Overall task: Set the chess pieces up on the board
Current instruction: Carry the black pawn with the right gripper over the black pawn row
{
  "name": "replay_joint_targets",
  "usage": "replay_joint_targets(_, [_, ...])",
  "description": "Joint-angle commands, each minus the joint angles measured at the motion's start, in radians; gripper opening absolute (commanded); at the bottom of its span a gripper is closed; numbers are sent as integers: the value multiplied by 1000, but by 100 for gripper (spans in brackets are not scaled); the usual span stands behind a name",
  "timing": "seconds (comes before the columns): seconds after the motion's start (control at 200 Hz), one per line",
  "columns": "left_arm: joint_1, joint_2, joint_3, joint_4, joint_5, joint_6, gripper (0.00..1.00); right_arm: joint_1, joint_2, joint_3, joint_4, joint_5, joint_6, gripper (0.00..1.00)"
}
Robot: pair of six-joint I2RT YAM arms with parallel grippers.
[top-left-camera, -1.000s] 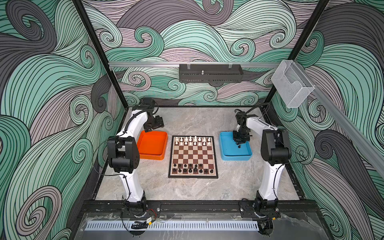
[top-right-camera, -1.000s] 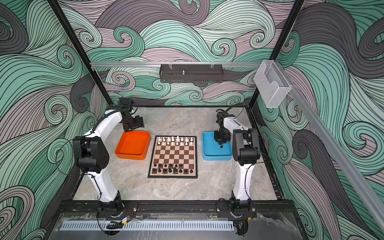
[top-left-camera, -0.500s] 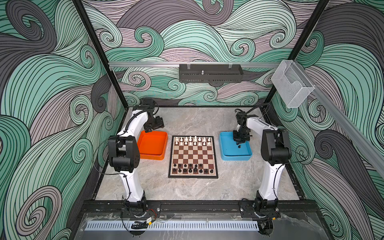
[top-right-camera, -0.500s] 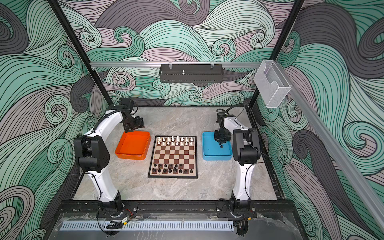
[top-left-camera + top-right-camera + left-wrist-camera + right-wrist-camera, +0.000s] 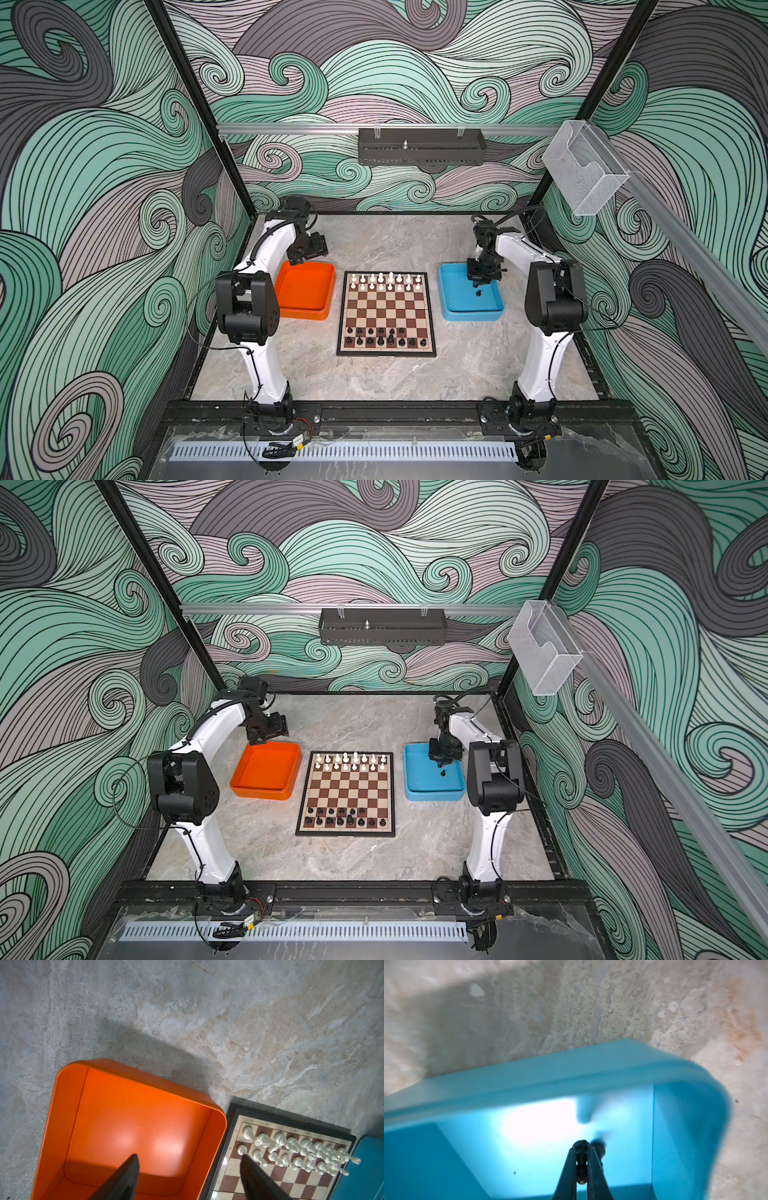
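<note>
right gripper (image 5: 581, 1148) pinches a small black plastic chess piece (image 5: 580, 1159) over the blue rectangular tray (image 5: 571, 1064). left gripper (image 5: 189, 1156) spread above the orange rectangular tray (image 5: 68, 1105). brown-and-cream square chessboard (image 5: 386, 309) lies between both trays.

Marbled tabletop (image 5: 386, 245) with orange tray (image 5: 305, 316), board (image 5: 386, 311) and blue tray (image 5: 473, 316) side by side.

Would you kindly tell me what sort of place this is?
Likely an enclosed robot test cell: two mounted arms, swirl-patterned walls on a black frame, a chessboard on the marble-look tabletop.
</note>
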Motion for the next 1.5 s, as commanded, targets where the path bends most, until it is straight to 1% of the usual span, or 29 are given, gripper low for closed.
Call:
replay_joint_targets(0.0, [7, 15, -2, -8, -7, -2, 79, 54, -97, 2, -66, -23, -12, 9])
replay_joint_targets(0.155, [7, 10, -2, -7, -8, -1, 79, 164, -184, -27, -96, -32, 4, 10])
replay_joint_targets(0.275, [7, 8, -4, -6, -8, -4, 79, 296, -237, -67, -100, -35, 38, 10])
replay_joint_targets(0.35, [7, 6, -4, -7, -9, -4, 79, 358, -264, -96, -96, -51, 67, 10])
replay_joint_targets(0.535, [7, 4, -4, -6, -2, -6, 79, 492, -269, -154, -55, -79, 127, 10])
replay_joint_targets(0.656, [7, 1, -5, -4, -1, -5, 79, 557, -254, -185, -15, -85, 156, 10])
replay_joint_targets(0.986, [7, -5, -7, -2, 6, -6, 79, 647, -212, -223, 38, -92, 183, 10])
replay_joint_targets(1.496, [6, -3, -8, -2, 12, -6, 79, 690, -160, -219, 50, -122, 195, 11])
